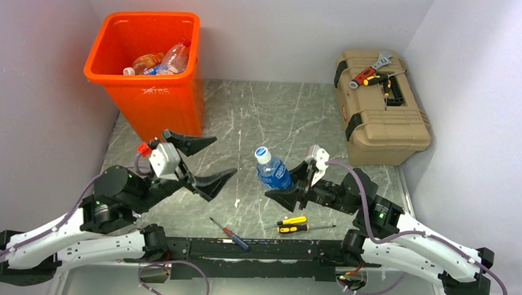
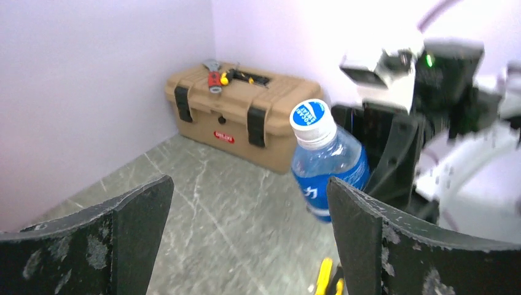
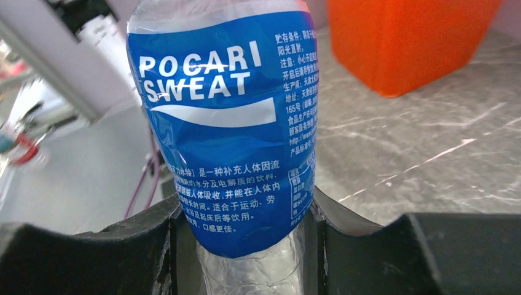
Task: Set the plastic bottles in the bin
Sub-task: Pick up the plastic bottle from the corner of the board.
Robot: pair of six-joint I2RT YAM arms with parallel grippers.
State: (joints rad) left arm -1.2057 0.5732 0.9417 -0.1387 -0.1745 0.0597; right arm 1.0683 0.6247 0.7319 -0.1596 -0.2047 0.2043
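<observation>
At the far left you have the orange bin (image 1: pixel 156 98) standing against the wall, with a few bottles (image 1: pixel 160 60) already lying inside it. Just in front of it your left gripper (image 1: pixel 213 160) is spread wide and holds nothing, its fingers facing toward the middle of the table. There sits the bottle that matters now: the blue-labelled bottle (image 1: pixel 272 171), white cap up and tilted a little, clamped low on its body by your right gripper (image 1: pixel 288 186) (the wrist view shows both fingers pressed against the label's bottom edge). So the step in hand looks like the carry, with the grasp made. The bin is well apart from that bottle, and the left arm stands between them, so I'd judge you must lift high enough to clear the rim and either swing around the left gripper or pass the bottle into it. Three screwdrivers (image 1: pixel 294 223) and the tan toolbox (image 1: pixel 381 112) further right stay out of this.
</observation>
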